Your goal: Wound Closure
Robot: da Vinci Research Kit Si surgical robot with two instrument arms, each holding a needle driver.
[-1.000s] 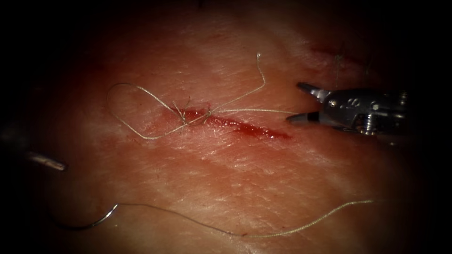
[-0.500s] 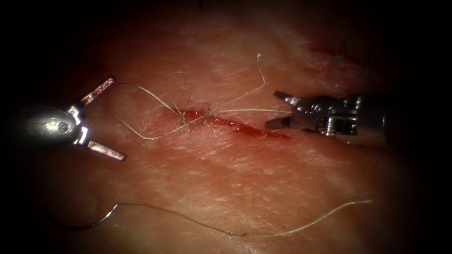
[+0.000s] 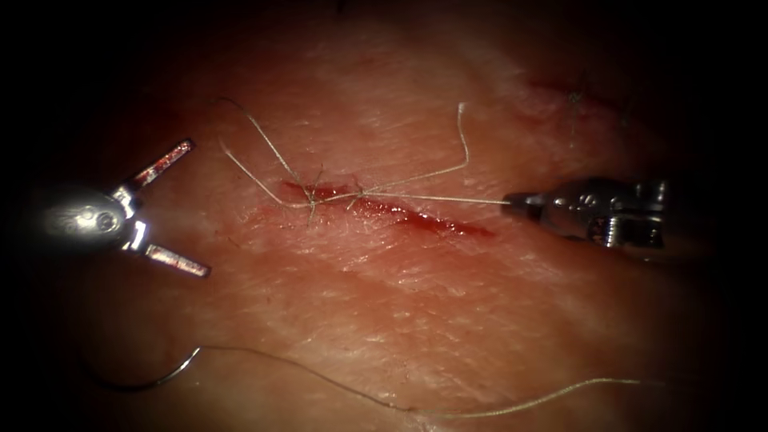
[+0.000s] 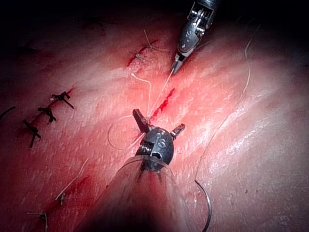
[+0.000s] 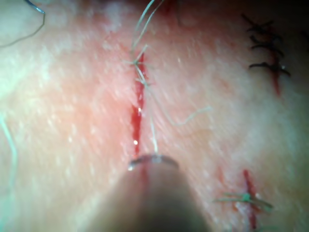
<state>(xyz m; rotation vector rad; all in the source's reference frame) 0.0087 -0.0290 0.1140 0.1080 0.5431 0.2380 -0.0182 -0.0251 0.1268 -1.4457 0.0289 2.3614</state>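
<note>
In the endoscope view we see the right tool (image 3: 512, 204) with its jaws closed on the thread (image 3: 432, 198), which runs taut from its tip to the knot at the left end of the cut (image 3: 400, 212) in the tissue (image 3: 416, 304); the left tool (image 3: 172, 208) sits left of the cut with its jaws spread wide and nothing between them; the needle (image 3: 152, 380) lies free on the tissue near its lower left edge, not in the tissue, with thread trailing right from it.

In the left wrist view we see the left tool (image 4: 157, 126) from behind, jaws wide apart and empty, and the right tool (image 4: 175, 65) beyond it pinching the taut thread (image 4: 161, 89); this view adds the needle (image 4: 205, 200) curving beside the shaft, and dark finished stitches (image 4: 48, 113) off to one side of the cut (image 4: 164, 101).

In the right wrist view we look along the shaft at the cut (image 5: 137, 116) with red fluid in it; the thread (image 5: 153, 135) runs from the knot to the tool's tip (image 5: 152, 159); more stitches (image 5: 268, 58) lie beyond.
</note>
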